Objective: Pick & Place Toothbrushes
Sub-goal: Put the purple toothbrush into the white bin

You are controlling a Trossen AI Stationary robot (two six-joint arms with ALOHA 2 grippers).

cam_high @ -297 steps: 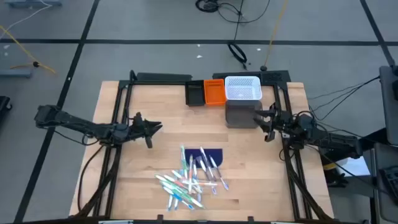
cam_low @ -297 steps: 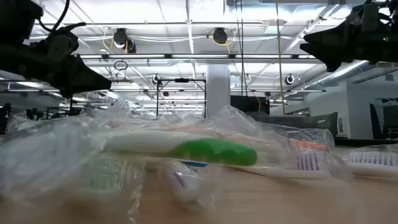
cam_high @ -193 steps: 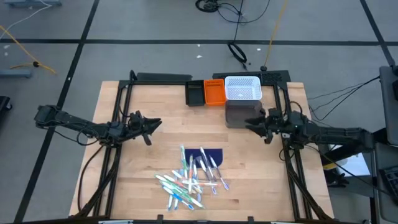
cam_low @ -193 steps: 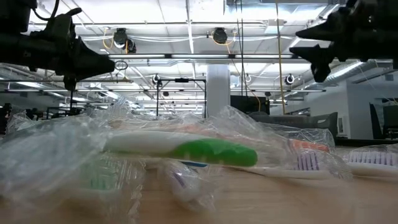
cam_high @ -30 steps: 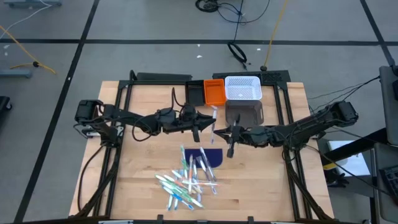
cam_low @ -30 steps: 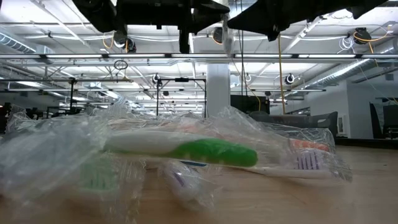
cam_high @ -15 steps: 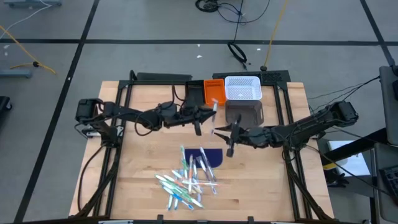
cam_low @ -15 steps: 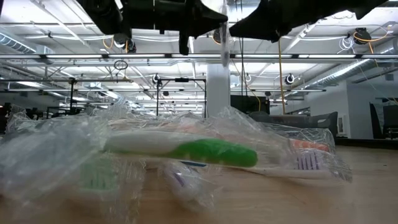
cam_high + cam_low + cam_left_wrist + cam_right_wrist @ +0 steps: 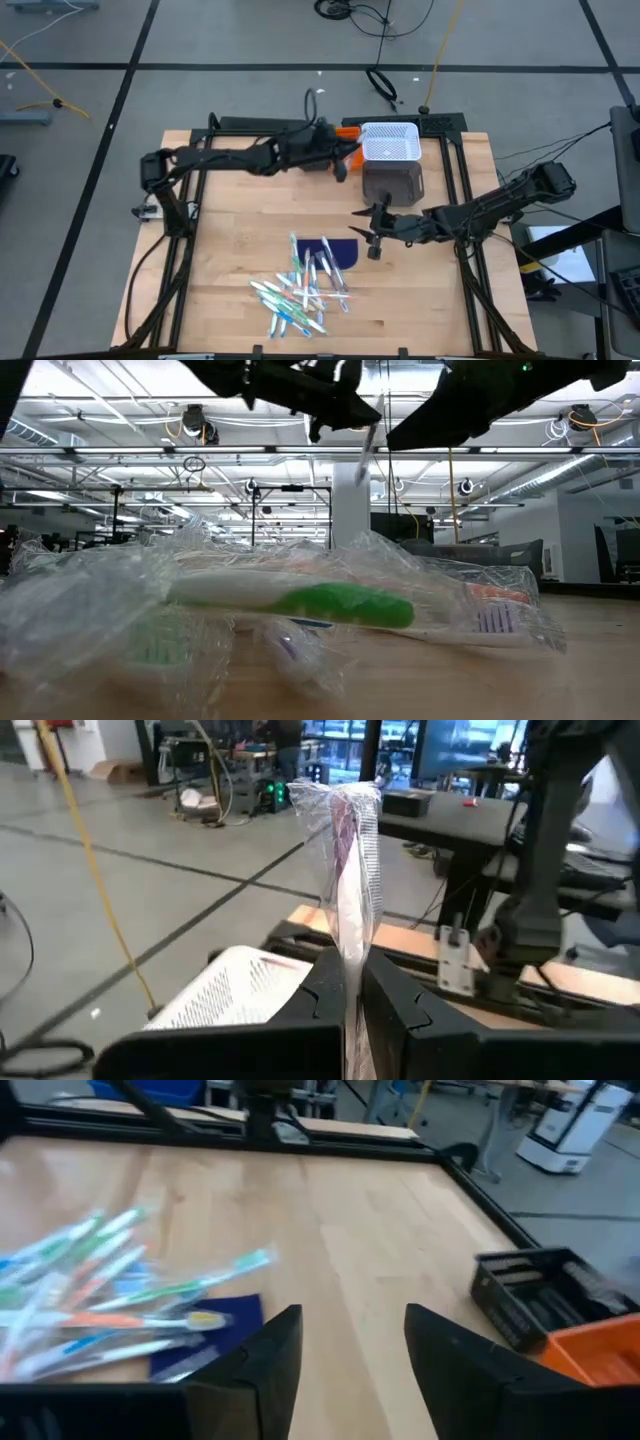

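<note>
Left gripper (image 9: 352, 982) pinched narrow on 1 wrapped toothbrush (image 9: 352, 850), standing up between the jaws, white basket (image 9: 235, 988) just ahead. Right gripper (image 9: 345, 1342) jaws wide, empty; toothbrush pile (image 9: 305, 285) lay ahead. Risk: crinkly wrapper could slip, dropping it outside the basket.

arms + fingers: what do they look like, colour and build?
Both arms are dark, slim and multi-jointed, with cables along the links. The left gripper and the right gripper each have two black fingers with tapered, pointed tips. No markings visible.
</note>
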